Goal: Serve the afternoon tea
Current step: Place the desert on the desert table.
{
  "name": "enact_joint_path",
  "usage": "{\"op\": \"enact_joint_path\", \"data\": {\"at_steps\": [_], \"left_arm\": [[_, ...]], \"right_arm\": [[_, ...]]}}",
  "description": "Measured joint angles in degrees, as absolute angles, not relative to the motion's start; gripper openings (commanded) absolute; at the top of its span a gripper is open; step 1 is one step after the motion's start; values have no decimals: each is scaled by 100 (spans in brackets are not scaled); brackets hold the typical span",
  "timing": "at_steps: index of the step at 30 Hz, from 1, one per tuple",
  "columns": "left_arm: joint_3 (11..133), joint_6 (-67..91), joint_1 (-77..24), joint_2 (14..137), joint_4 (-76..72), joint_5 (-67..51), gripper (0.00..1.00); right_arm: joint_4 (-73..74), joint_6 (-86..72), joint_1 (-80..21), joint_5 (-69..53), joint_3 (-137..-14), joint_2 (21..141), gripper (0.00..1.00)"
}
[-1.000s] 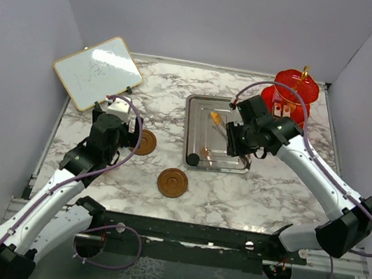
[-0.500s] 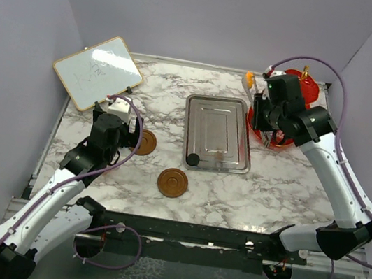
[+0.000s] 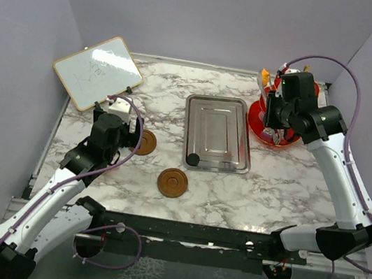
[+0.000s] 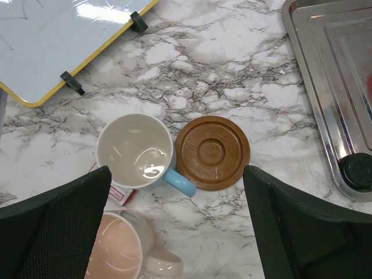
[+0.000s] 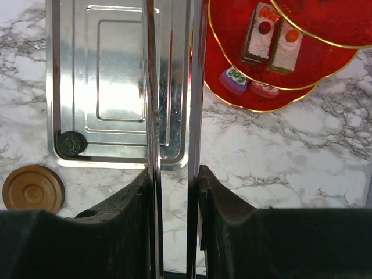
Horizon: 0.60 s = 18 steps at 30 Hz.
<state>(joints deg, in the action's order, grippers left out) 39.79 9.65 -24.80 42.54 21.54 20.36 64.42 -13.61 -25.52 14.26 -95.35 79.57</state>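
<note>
Nearest the arm bases, one round brown saucer [image 3: 172, 182] lies alone on the marble table [image 3: 270, 188]. Just beyond it the left gripper [image 4: 177, 174] hangs where it hung a second ago, jaws spread wide and holding nothing. Below it stand the blue-handled cup [image 4: 136, 150], its handle touching the second round brown saucer [image 4: 212, 152], and the pink cup [image 4: 116, 251] close beside. Neither cup is on a saucer yet, so that part of the serving is untouched. In the middle, the rectangular steel tray [image 3: 222, 110] now holds only a small black round cake piece [image 3: 193, 159] in its near left corner. A second ago the right arm was working over this tray; it has since swung up and away to the far right. The right gripper [image 5: 172, 192] is clenched on a pair of steel tongs [image 5: 150, 87], whose tip carries what looks like a small yellow-orange cake piece [image 3: 265, 76], poised beside the upper tiers of the red translucent three-tier stand [image 5: 229, 40]. The wrist view does not show the tips themselves. The stand already bears several cake pieces, so this piece seems about to join them, leaving the black one as the last on the tray. At the far left leans the wood-framed whiteboard [image 3: 98, 71].
</note>
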Motion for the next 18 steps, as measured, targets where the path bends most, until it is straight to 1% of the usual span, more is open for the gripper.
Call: {"op": "enact_joint_path", "data": {"at_steps": [18], "left_arm": [[3979, 965, -2482, 4283, 2154, 2032, 99]], "right_arm": [[6466, -1127, -1457, 1260, -9671, 7920, 18]]}}
